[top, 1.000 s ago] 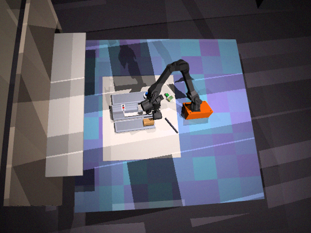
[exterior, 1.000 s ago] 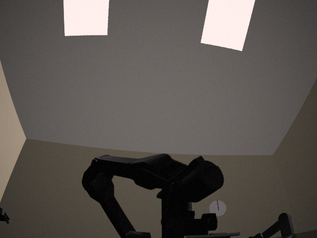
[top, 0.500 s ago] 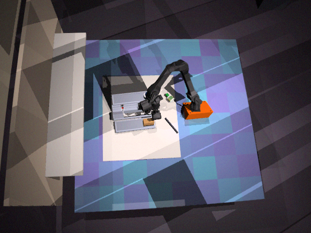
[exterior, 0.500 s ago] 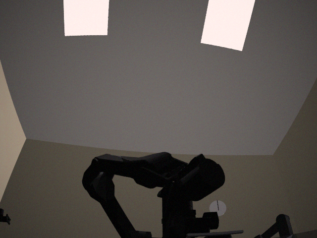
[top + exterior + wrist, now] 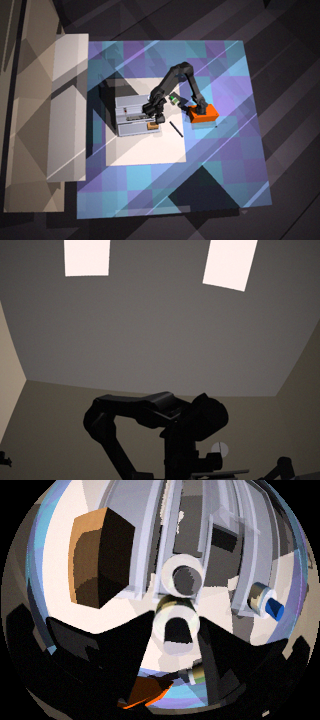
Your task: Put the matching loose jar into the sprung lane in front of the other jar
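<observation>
My gripper (image 5: 176, 618) is shut on a pale jar with a white rim and dark centre, seen from above between the fingertips in the wrist view; the top view hides the fingers. A similar white-rimmed jar (image 5: 167, 571) with a grey centre is just ahead of it, at the near end of the sprung lane (image 5: 189, 535) (image 5: 134, 110). The two jars look very close or touching; I cannot tell which. The held jar overlaps the lane's front end in view. Its base, the front stop and the pusher plate cannot be made out.
A blue-lidded jar (image 5: 260, 596) is by the right-hand tray's front in the wrist view. A green-lidded jar (image 5: 175, 100) (image 5: 198, 674) lies near the arm's orange base (image 5: 206, 114). A brown block (image 5: 152, 126) (image 5: 86, 562) is on the other outer tray. A dark rod (image 5: 176, 129) lies on the pale mat (image 5: 144, 152).
</observation>
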Robot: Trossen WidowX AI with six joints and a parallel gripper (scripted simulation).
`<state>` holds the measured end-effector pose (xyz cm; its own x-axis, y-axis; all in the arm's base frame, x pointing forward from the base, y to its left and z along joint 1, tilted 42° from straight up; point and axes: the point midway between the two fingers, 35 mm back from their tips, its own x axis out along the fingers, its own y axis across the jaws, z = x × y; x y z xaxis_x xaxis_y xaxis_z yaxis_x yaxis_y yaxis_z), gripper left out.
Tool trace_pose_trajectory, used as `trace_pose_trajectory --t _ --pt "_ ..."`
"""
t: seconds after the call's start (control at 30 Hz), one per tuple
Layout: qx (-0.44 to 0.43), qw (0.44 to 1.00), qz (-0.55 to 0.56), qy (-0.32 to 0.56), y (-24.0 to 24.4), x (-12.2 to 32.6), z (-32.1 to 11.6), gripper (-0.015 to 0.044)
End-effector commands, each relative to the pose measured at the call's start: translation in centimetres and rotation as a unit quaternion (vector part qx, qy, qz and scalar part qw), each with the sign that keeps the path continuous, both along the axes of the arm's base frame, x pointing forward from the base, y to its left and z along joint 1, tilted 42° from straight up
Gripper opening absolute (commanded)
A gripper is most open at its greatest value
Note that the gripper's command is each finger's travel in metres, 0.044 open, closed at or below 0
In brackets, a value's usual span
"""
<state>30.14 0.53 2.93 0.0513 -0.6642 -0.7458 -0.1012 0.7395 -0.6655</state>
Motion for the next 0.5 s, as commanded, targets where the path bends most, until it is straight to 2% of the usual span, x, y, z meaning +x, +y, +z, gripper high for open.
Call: trace_pose_trajectory --t 0.0,0.47 --pt "0.002 1.0 0.002 -0.018 0.24 1.38 0.19 0.0" --pt "0.002 1.0 0.002 -0.018 0.33 1.88 0.24 0.0"
